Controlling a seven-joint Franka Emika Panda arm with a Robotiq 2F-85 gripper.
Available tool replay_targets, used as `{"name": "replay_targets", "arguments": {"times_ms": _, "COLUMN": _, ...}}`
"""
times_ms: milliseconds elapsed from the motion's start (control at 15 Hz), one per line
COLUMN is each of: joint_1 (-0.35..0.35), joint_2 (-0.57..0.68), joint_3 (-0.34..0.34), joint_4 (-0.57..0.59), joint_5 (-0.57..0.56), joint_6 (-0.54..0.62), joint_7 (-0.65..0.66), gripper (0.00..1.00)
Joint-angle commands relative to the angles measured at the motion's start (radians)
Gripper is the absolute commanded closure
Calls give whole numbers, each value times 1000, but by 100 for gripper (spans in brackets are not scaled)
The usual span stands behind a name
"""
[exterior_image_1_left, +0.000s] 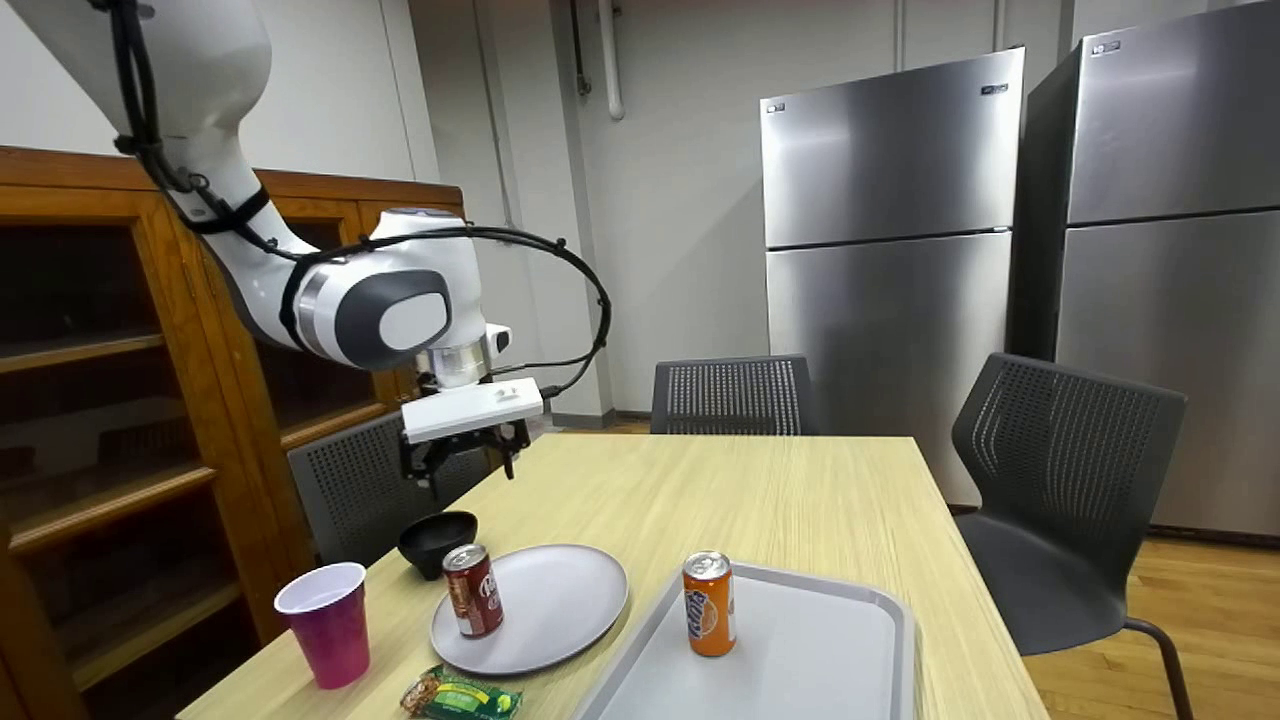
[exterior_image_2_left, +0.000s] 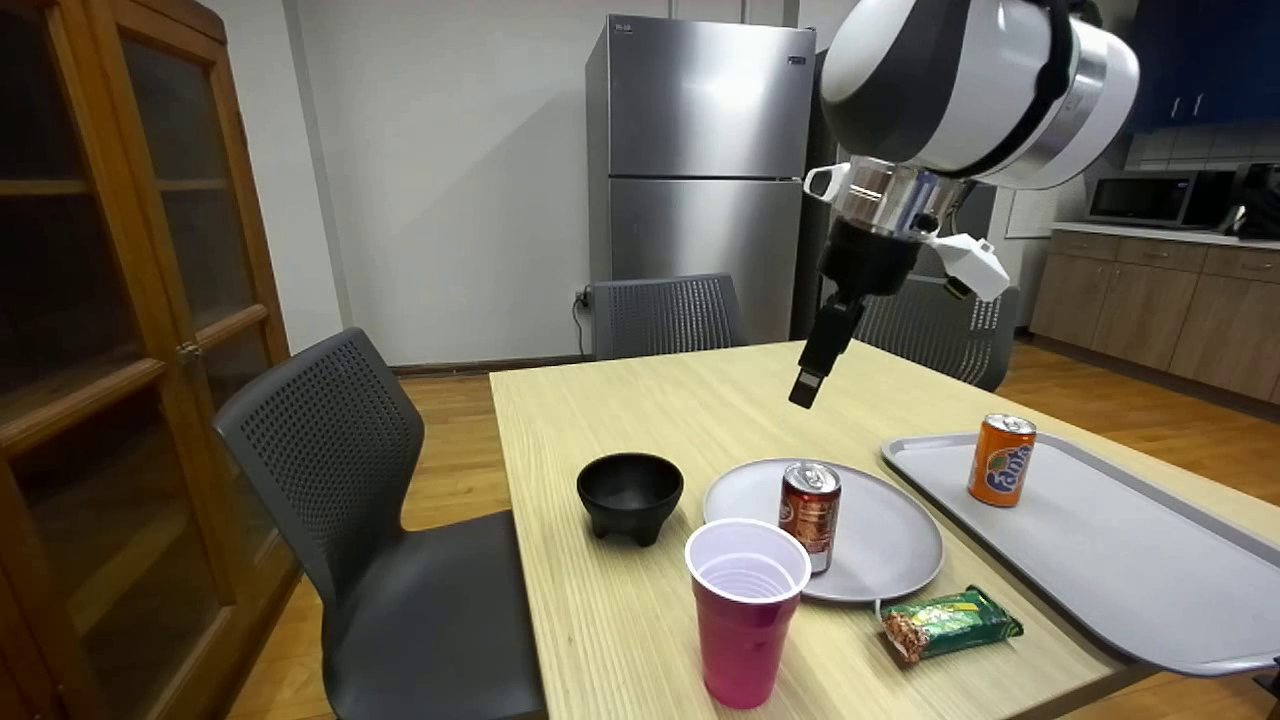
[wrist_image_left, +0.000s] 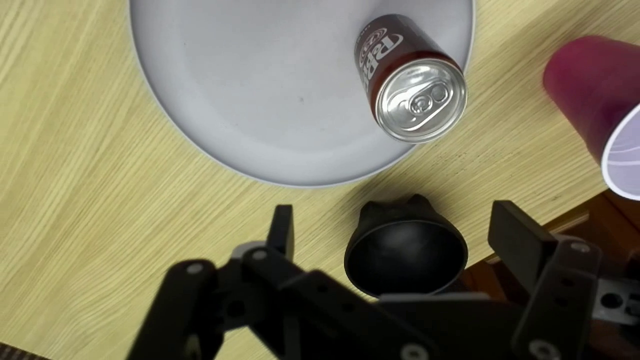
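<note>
- Gripper (exterior_image_1_left: 472, 483): we see its fingers (wrist_image_left: 517, 240) apart, raised higher than the plate (exterior_image_1_left: 552, 608).
- Black bowl (wrist_image_left: 405, 255): just beside the plate; we see it between the fingers in the wrist view.
- Soda can (exterior_image_1_left: 473, 594): upright on the plate.
- Pink cup (exterior_image_2_left: 742, 635): near the plate.

The wrist view crops the tool (wrist_image_left: 391, 220) and cup (wrist_image_left: 595, 100).
</note>
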Motion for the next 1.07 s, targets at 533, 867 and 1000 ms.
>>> {"name": "replay_targets", "arguments": {"times_ms": 533, "joint_1": 48, "joint_2": -81, "joint_3": -195, "joint_4": -21, "joint_5": -104, "joint_6": -109, "joint_7": 21, "gripper": 0}}
{"name": "replay_targets", "arguments": {"times_ms": 867, "joint_1": 51, "joint_2": -82, "joint_3": -194, "joint_4": -24, "joint_5": -104, "joint_6": -110, "joint_7": 20, "gripper": 0}}
{"name": "replay_targets", "arguments": {"times_ms": 1000, "joint_1": 51, "joint_2": -82, "joint_3": -194, "joint_4": -24, "joint_5": -104, "joint_6": -110, "joint_7": 20, "gripper": 0}}
